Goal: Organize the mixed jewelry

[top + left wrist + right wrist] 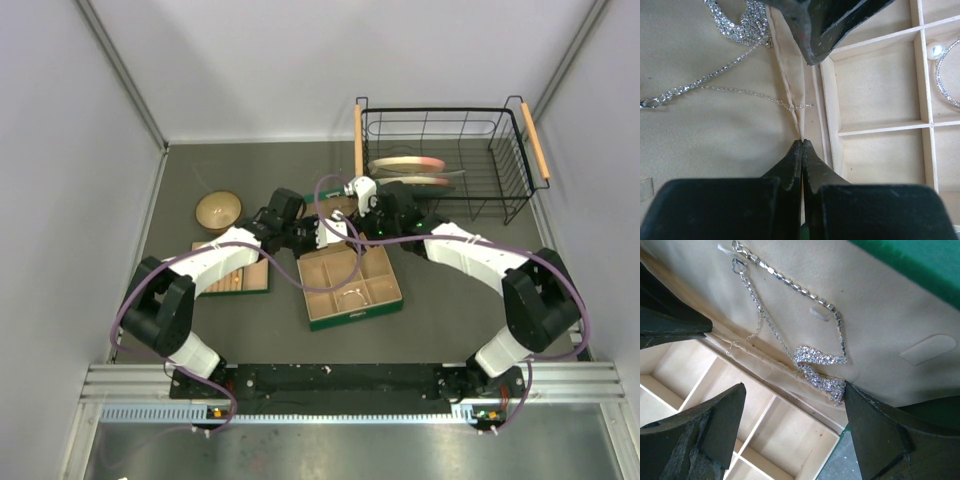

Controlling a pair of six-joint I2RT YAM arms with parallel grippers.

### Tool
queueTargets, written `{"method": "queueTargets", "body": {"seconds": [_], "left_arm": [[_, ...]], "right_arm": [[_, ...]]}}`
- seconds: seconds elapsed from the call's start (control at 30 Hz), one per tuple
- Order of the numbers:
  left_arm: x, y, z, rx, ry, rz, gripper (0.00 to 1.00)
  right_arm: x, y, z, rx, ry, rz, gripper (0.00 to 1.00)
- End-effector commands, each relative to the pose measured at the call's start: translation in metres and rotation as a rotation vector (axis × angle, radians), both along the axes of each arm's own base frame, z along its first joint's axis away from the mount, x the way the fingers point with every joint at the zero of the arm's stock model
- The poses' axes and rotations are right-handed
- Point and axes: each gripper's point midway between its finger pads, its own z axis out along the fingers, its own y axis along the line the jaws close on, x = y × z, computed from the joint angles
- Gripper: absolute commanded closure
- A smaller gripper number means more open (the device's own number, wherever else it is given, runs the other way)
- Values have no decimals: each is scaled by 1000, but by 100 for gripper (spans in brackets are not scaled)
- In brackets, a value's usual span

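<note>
Mixed jewelry [351, 291] shows from above only as a faint pale loop in a near compartment of the green box [355, 321], which sits mid-worktop [450, 300]. The left arm [225, 255] and right arm [470, 252] meet over its far edge, with a wooden bowl [217, 211] to the left and a wire basket [440, 109] behind. From the left wrist, the left claw [802, 143] is pressed fully closed on a pinch of lining cloth, its tips at the fold between lid lining [715, 145] and compartments. A fine chain [740, 92] and a rhinestone necklace [737, 22] lie on the lining, and a thin hoop [946, 82] lies in a right-hand compartment. From the right wrist, the right claw [792, 432] gapes wide and empty, the rhinestone necklace seen between its fingers, draped from the lining over the fold.
</note>
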Motion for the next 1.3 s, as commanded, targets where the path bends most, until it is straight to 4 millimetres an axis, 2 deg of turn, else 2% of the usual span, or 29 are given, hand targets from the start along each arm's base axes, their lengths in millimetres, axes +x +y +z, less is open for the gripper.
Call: {"method": "queueTargets", "body": {"seconds": [0.0, 0.3, 0.43, 0.73, 0.77, 0.87, 1.17, 1.27], "left_arm": [[18, -39, 72, -189, -157, -58, 100], [22, -39, 73, -191, -148, -31, 100], [23, -39, 71, -185, -142, -25, 100], [25, -36, 63, -170, -132, -9, 100], [25, -36, 64, -171, -135, -9, 100], [25, -36, 62, -167, -131, -10, 100], [26, -36, 54, -152, -111, -6, 100], [26, -36, 51, -151, -103, -4, 95]], "right_arm": [[-17, 7, -38, -67, 44, 60, 19], [-20, -5, -40, -117, 22, 43, 18], [-18, -11, -27, -124, -19, 25, 17], [-10, -14, 33, -113, -183, 8, 15], [-11, -12, 38, -110, -193, 14, 11], [-9, -14, 46, -131, -219, 5, 5], [-14, -17, 66, -163, -273, 26, 3], [-15, -16, 69, -172, -270, 38, 3]]}}
